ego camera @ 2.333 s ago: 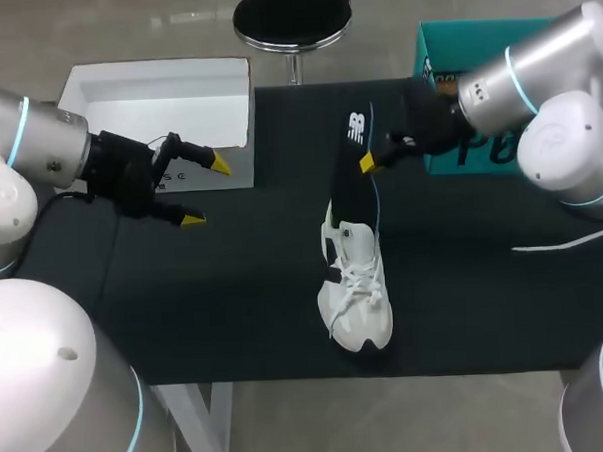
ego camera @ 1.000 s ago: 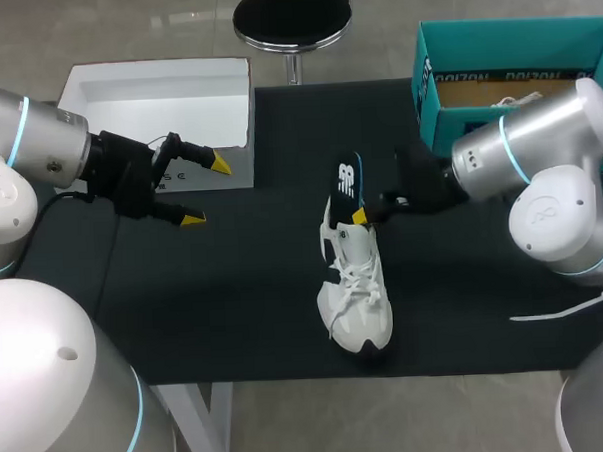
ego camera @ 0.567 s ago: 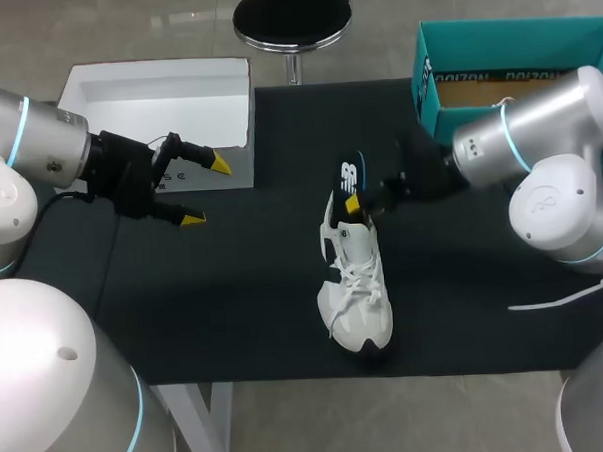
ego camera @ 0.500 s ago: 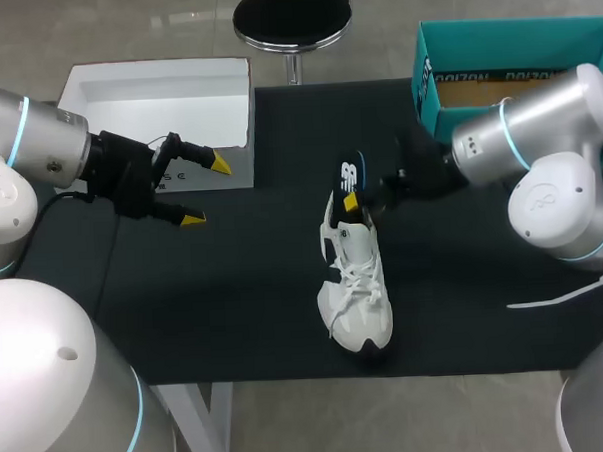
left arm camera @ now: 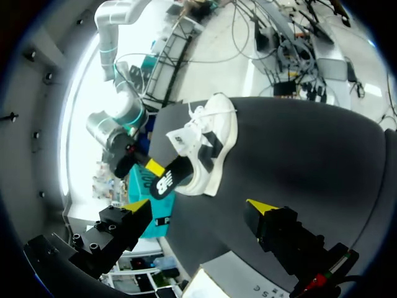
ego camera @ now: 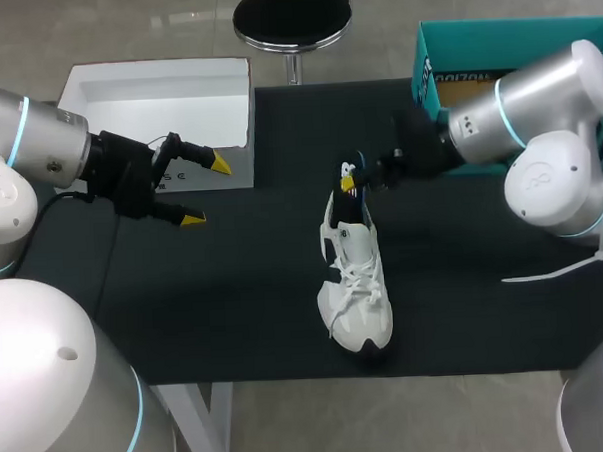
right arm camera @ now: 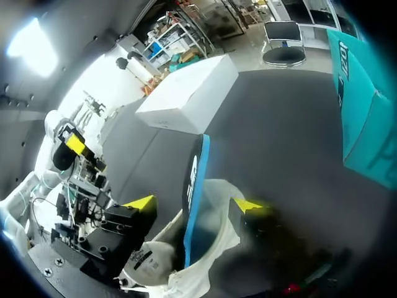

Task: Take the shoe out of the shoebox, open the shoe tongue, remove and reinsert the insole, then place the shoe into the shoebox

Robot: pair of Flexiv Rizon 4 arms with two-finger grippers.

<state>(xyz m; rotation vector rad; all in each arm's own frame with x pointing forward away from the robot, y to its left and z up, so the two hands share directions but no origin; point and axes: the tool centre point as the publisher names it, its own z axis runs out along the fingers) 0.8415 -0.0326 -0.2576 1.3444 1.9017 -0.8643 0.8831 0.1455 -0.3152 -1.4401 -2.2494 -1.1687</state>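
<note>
A white shoe lies on the black table, toe towards the front edge. A black insole with a blue edge stands upright in its heel opening, partly inside. My right gripper straddles the insole's upper part. In the right wrist view the insole stands between the yellow fingertips with a gap on each side, so my right gripper is open. My left gripper hangs open and empty left of the shoe, in front of the white box. The left wrist view shows the shoe and insole ahead of my left gripper.
A white box sits at the back left of the table. The teal shoebox stands at the back right, behind my right arm. Bare black table surface surrounds the shoe.
My right gripper pushed the insole down into the shoe's heel, then opened and let go of it. The left arm has not moved.
</note>
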